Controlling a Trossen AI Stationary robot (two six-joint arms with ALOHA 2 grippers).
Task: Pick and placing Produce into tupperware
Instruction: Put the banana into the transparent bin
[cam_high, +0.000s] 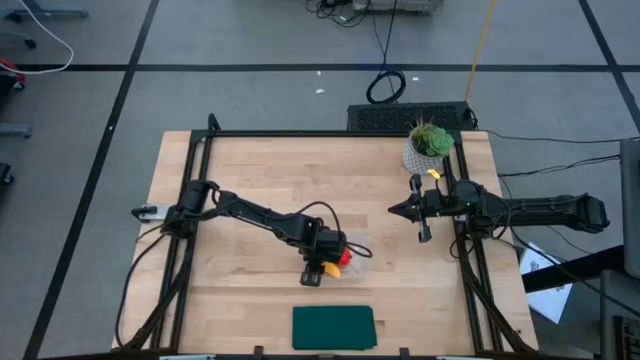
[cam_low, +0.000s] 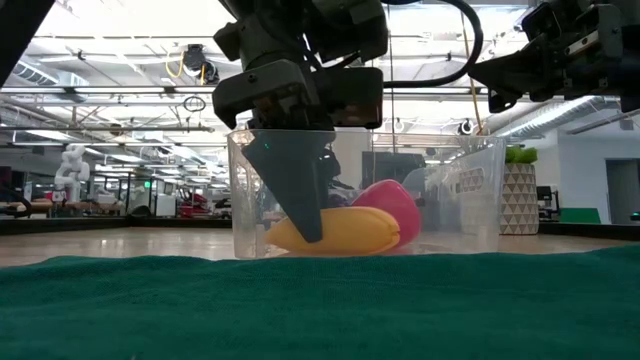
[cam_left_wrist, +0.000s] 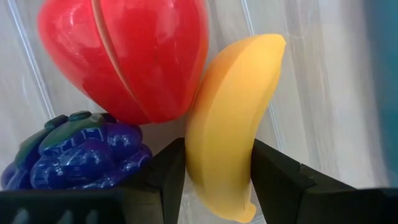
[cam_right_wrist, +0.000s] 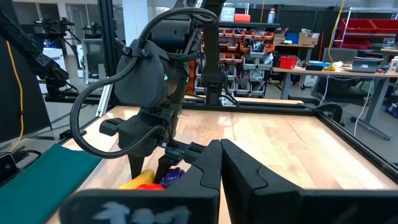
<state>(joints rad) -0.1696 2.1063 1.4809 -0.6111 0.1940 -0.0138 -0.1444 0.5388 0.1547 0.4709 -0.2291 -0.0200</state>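
Note:
The clear tupperware stands near the middle of the table. Inside it lie the yellow banana, the red strawberry and the purple grape cluster, the banana leaning against the strawberry. My left gripper reaches down into the tupperware and is shut on the banana. In the low view the banana lies flat on the container floor in front of the strawberry. My right gripper hovers shut and empty above the table's right part, away from the container. My left gripper pinches the banana between its two fingers near one end of it. The fingers come from above, pointing down into the tupperware, and lie across the banana. The banana rests level on the container floor, its side against the strawberry.
A flat dark green cloth lies at the near edge, in front of the tupperware. A green plant in a white pot stands at the far right corner, close to the right arm. Bare wood shows on the left and far parts.

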